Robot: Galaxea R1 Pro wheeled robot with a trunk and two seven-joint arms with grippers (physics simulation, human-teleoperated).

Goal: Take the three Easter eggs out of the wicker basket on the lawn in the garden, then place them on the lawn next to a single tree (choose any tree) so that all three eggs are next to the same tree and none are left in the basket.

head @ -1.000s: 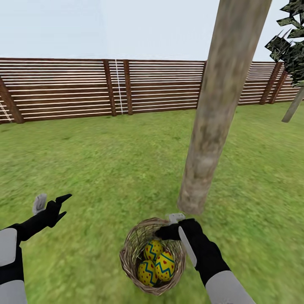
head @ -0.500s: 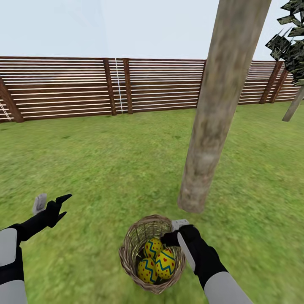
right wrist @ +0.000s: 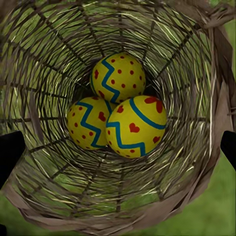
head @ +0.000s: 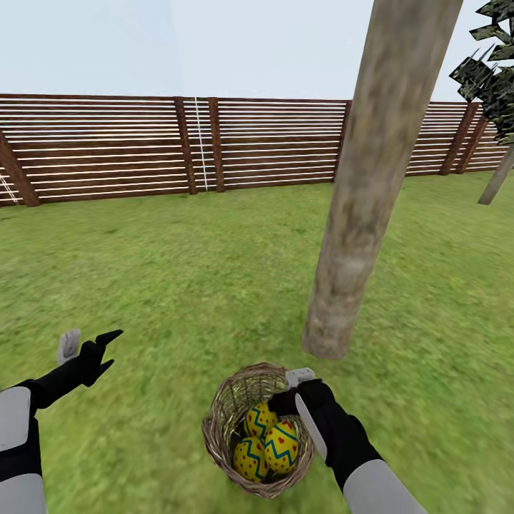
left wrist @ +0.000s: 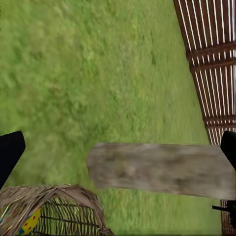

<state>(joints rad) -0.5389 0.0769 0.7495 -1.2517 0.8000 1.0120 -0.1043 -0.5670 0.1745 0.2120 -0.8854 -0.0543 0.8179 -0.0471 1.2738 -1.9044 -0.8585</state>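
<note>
i am hovering my right pincer [head: 291,397] over the wicker basket [head: 221,421] beside the tree [head: 357,235], fingers spread and empty, lining up on the three easter eggs [right wrist: 115,113] clustered inside. left pincer [head: 91,348] is idling open.

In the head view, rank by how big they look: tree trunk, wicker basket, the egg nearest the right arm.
1. Tree trunk, largest, running out of frame at the top.
2. Wicker basket.
3. Egg, smallest; it sits inside the basket.
No close calls here.
</note>
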